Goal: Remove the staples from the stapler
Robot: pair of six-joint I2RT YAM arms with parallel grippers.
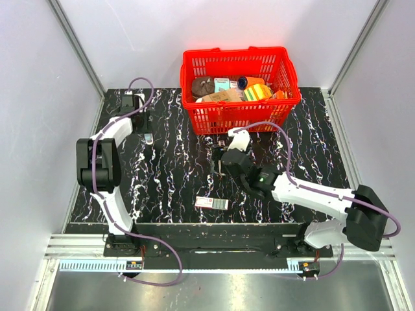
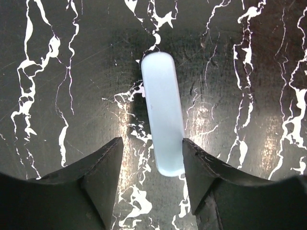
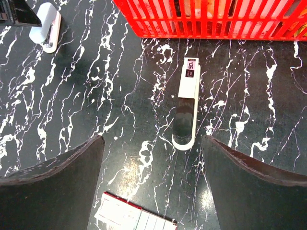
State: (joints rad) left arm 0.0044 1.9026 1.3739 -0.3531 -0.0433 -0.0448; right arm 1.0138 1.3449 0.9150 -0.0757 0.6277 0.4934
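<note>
Hangs the wide-open right claw [image 3: 152, 139], empty, over the black and white stapler [image 3: 186, 103] in mid-frame, below the red basket [image 3: 216, 19]. Has the left claw [image 2: 151, 143] half open around a pale blue stapler [image 2: 164, 115], not squeezing

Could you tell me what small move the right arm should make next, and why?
Probably ease the right gripper forward and down over the stapler. Its jaws stand open and hold nothing, and the stapler lies flat on the table, just ahead and untouched, short of the red basket.
</note>
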